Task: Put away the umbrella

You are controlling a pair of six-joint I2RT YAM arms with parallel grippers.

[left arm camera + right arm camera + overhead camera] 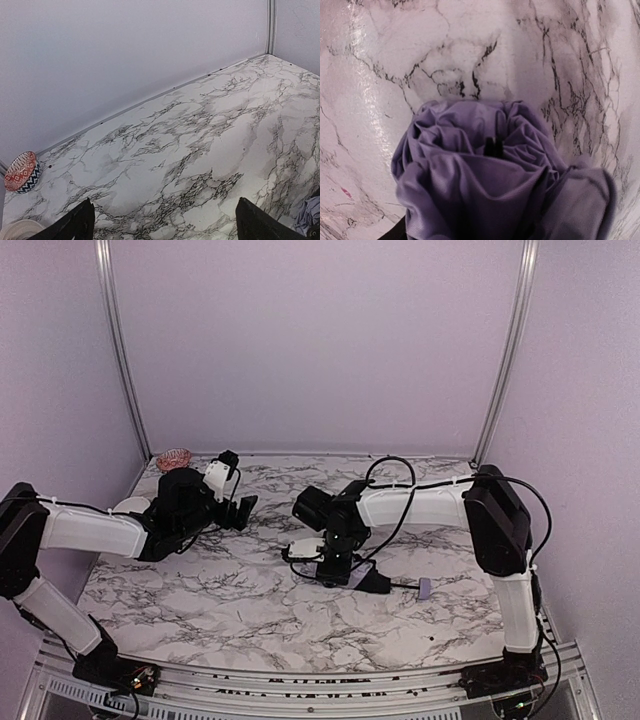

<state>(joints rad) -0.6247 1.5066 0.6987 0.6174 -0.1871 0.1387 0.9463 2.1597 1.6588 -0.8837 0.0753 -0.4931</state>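
Umbrella (485, 185): canopy bunched on worktop (395, 75), overhung by right jaws, presumably for gathering; closure cannot be told. Left jaws held wide.

Umbrella (470, 195) on table (230, 610) right of centre; bowl (174, 459) in far left corner, well apart

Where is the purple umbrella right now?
The umbrella lies bunched up on the marble table, just right of the middle in the top view, under the right gripper. Its little handle sticks out to the right.
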